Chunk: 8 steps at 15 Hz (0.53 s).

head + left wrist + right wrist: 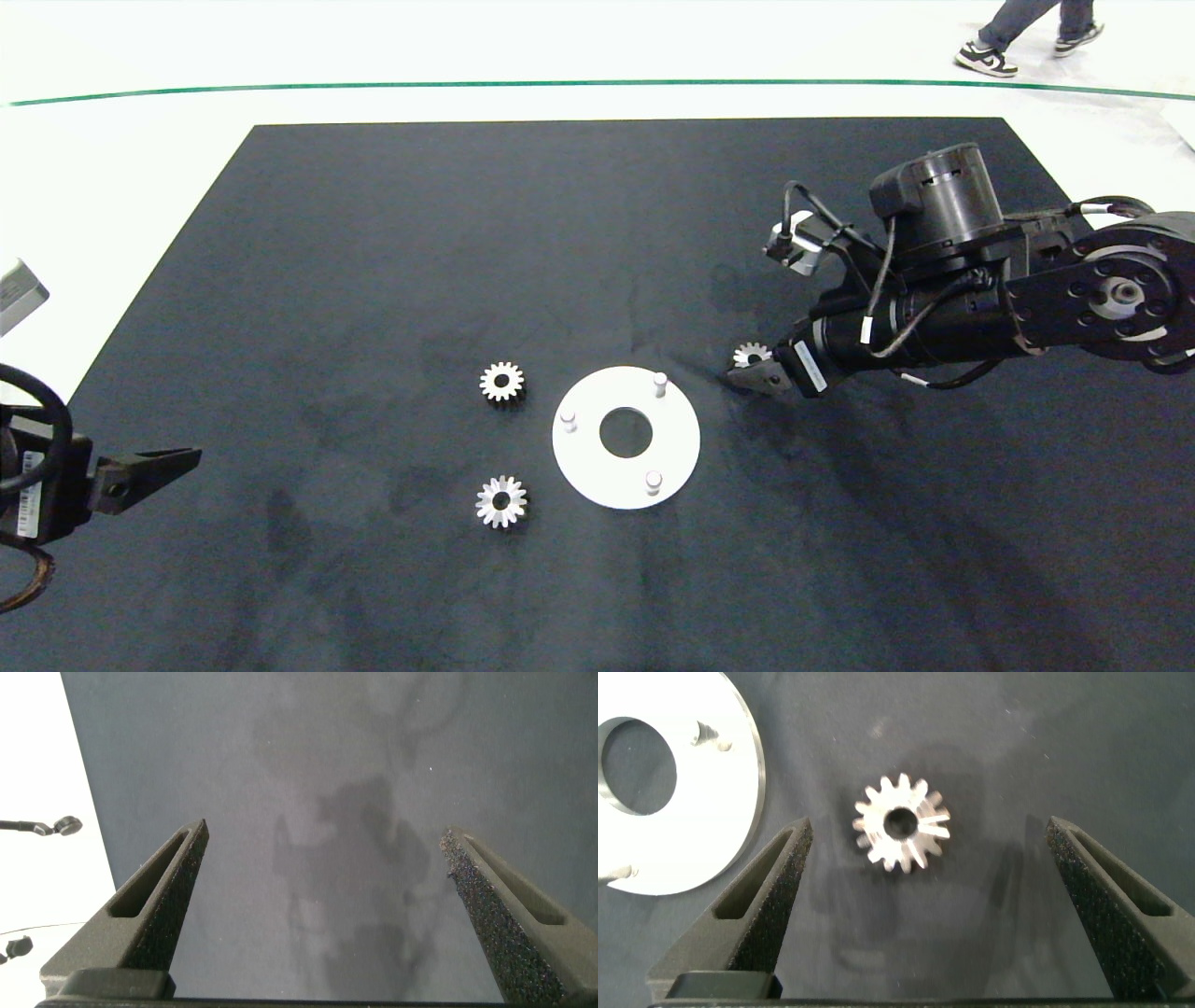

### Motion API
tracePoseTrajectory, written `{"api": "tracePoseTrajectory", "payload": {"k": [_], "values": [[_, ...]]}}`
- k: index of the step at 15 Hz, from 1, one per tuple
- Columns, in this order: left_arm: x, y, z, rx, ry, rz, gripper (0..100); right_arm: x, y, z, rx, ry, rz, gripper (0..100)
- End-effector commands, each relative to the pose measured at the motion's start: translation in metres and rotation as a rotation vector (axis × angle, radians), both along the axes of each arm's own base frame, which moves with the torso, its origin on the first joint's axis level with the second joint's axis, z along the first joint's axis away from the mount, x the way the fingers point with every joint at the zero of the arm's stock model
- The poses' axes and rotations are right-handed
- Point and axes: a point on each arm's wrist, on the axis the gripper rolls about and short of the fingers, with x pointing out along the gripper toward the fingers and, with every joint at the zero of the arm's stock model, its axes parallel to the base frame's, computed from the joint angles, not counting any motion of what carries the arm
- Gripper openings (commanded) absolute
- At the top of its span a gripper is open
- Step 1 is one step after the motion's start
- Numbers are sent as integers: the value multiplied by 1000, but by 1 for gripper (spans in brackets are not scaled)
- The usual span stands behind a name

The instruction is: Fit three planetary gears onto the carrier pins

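Right wrist view | right hand (920,905) wide open | astride gear (903,823)

No readable text. White labels on the right arm (810,366) and left arm (28,499): print illegible.

Mat (373,280): dark charcoal, matte, with faint darker smudges; surrounding floor (131,149) white, crossed by a thin green line (467,85). Three planetary gears (502,382) (501,501) (902,822): silvery metal with dark centre holes; disc (672,448) and its carrier pins (660,381): plain white. Right gripper (929,887) and left gripper (327,896): grey fingers with speckled pads; arms black.
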Motion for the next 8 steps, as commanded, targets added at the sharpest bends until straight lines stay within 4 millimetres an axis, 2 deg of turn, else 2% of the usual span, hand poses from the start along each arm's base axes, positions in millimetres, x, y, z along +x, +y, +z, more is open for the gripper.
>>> {"api": "tracePoseTrajectory", "payload": {"k": [1,8], "values": [[-1,0,0,3,-1,1,100,3,8,-7,-38,3,31,100],[-2,0,0,3,-4,1,100,2,11,-10,-70,8,30,87]]}}
